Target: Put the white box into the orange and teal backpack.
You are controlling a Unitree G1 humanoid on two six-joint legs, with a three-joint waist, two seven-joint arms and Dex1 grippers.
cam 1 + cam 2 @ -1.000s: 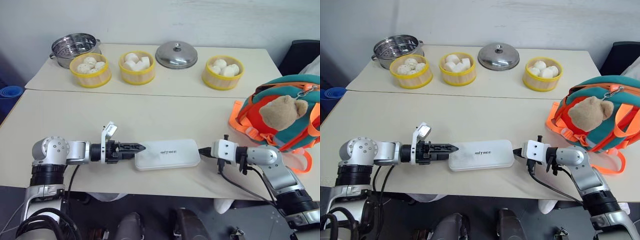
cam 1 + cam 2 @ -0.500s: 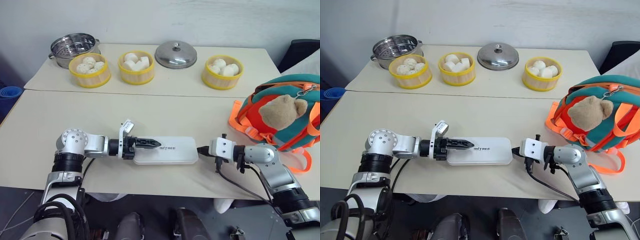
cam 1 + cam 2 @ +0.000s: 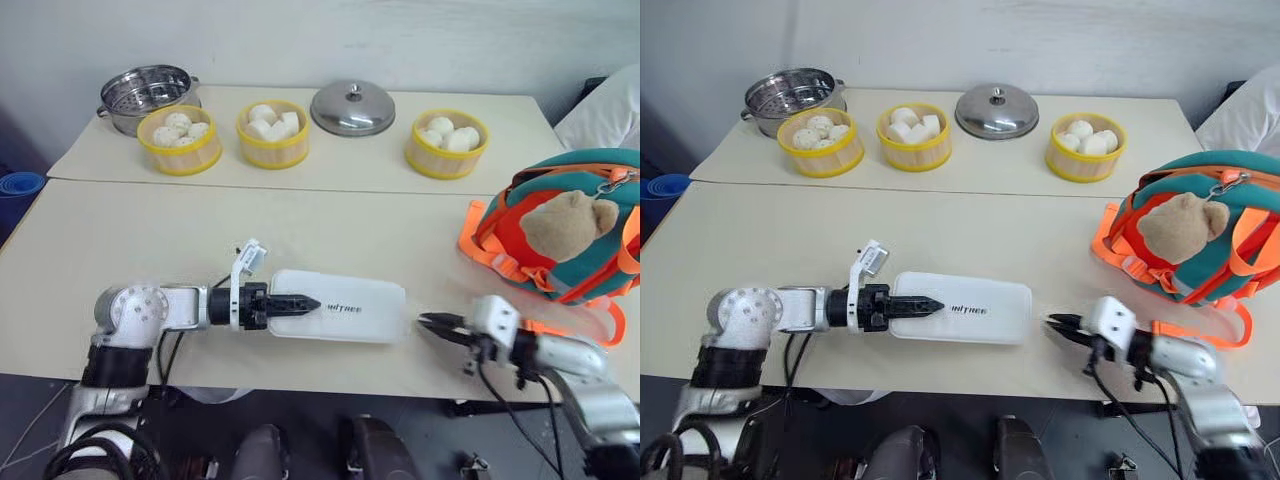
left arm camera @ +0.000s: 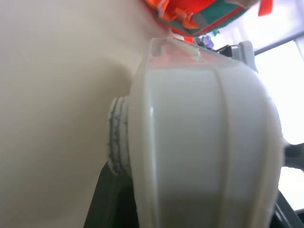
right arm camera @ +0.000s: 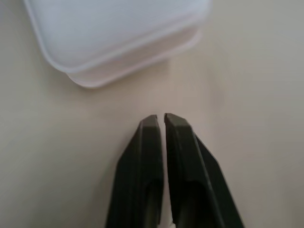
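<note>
A: Status on the left gripper (image 3: pixel 305 302)?
B: Clamped on the near end of the white box (image 3: pixel 340 306), one finger over the lid and one presumably under. Probably gripped at the short end so the far end leads toward the backpack (image 3: pixel 560 235).
A: Right gripper (image 3: pixel 432 322)?
B: Fingers almost together, thin slit between, holding nothing. Box corner just ahead of the tips, small gap, no contact. Looks in line with the box's far end.
A: Box location?
B: Just off the table (image 3: pixel 150 240), between the two sets of fingers. Backpack well past the right fingers, bear face up; can't tell whether the zipper is open.
</note>
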